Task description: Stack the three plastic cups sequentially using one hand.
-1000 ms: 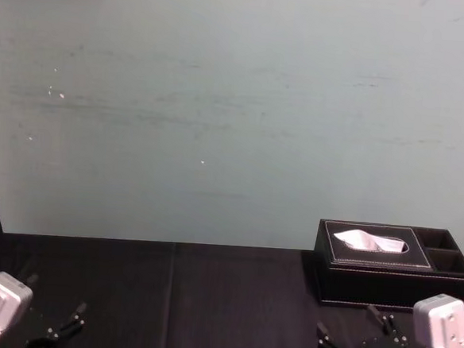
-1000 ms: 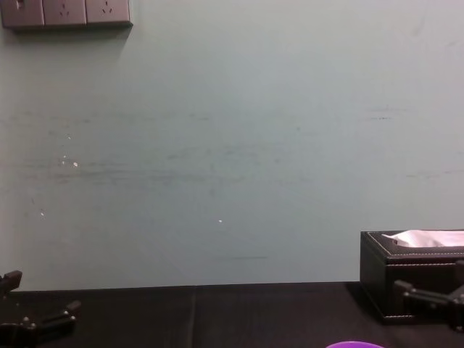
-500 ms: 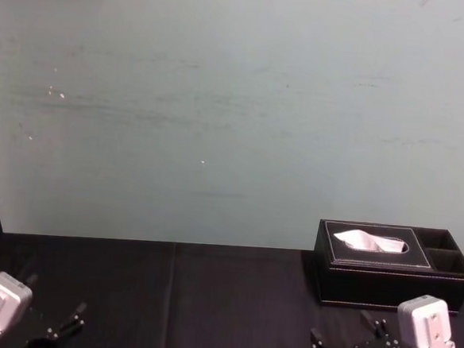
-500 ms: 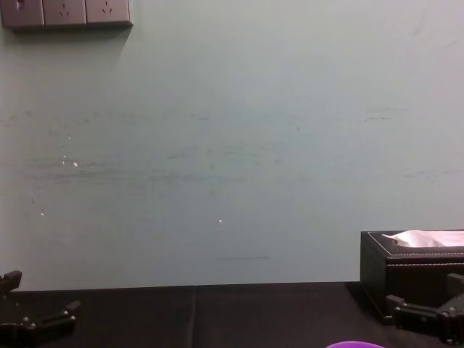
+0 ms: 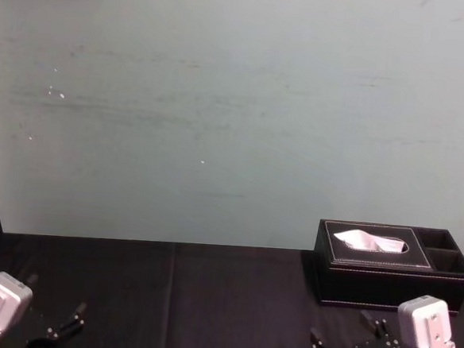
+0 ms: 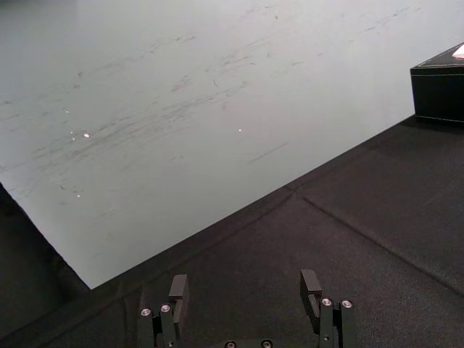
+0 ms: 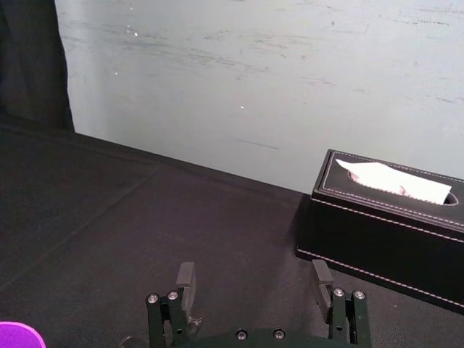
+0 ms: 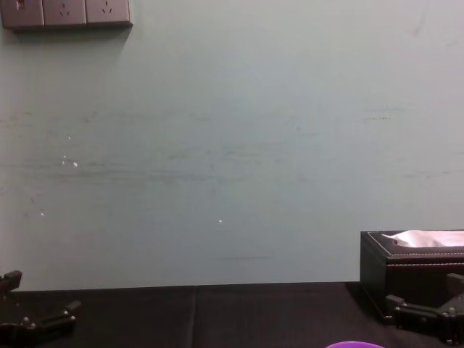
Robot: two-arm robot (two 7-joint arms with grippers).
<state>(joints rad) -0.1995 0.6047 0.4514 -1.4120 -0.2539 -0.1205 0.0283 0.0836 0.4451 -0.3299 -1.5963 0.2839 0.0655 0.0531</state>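
I note a pale green wall (image 5: 237,103), scuffed with faint horizontal marks, behind the black-clothed desk (image 5: 207,300). A socket panel (image 8: 65,12) sits high at its left.

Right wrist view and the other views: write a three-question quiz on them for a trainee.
1. True or false: the right tool is open, holds nothing and is apart from the purple cup.
2. Multiple choice: seen from the head, the black tissue box sits on the robot's: A left; B right; C directly between the arms.
3. Fill in: the left tool hangs over the dark cloth with its jaws ____.

Key: 1 true; 2 B; 3 open.
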